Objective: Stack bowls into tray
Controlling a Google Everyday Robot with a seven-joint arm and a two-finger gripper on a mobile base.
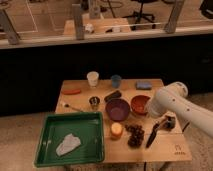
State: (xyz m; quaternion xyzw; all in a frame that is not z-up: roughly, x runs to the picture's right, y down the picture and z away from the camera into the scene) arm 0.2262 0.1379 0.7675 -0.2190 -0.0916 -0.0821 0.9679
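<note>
Gripper (pixel 150 111): at the right rim of the orange-red bowl (pixel 140 104), below the end of the white arm (pixel 175 102); pressed together, and I cannot tell whether it pinches the rim.
Orange-red bowl: upright just above the wooden table (pixel 170 147), not in the tray.
Purple bowl (pixel 118 108): just left of the orange-red bowl, upright on the table.
Green tray (pixel 87 130): well left of the orange-red bowl, nearer the table's front edge.
White crumpled cloth (pixel 67 145): lying in the tray.
Metal cup (pixel 94 102): left of the orange-red bowl, past the purple one.
Dark grapes (pixel 135 135): in front of the orange-red bowl.
Blue sponge (pixel 143 85): behind the orange-red bowl.
</note>
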